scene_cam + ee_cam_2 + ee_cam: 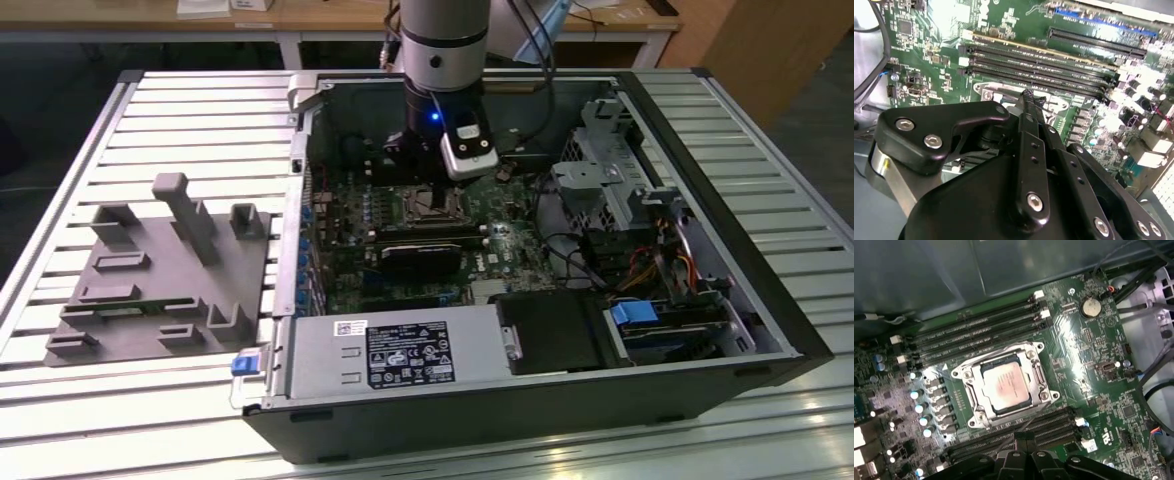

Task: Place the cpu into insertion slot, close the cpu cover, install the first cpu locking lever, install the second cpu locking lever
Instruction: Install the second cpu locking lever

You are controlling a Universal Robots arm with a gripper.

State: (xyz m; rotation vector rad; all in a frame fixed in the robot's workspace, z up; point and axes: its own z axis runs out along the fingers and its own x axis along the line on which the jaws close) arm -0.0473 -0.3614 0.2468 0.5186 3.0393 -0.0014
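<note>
- First wrist view looks down on the insertion slot [1004,385], with the cpu [1005,386] lying flat inside it, its pale silver-grey face up.
- Around the chip sits the cpu cover [1039,372], a silver frame lying flat over the chip's edges, the chip's face showing through the cut-out.
- The chip is square, so it has no long axis; its sides run in line with the socket's sides, which are set askew to the picture's edges.
- The claw [1023,439] reaches over the long black memory slots [1044,427] just beside the socket, its dark tips close together; whether they pinch anything I cannot tell.
- In the second wrist view the claw's [1028,97] black fingers [1026,117] come to a narrow tip over the socket's metal rim [994,94], with another bank of memory slots [1039,70] just beyond it.
- Exterior view: the arm comes straight down into the open computer case [761,300], the claw [424,178] low over the green motherboard [501,250], just above the socket [424,208].
- A black card [420,255] lies on the far side of the socket from the claw.
- Well apart from the claw, outside the case, a grey fixture block [160,270] rests on the slatted table [174,110].
</note>
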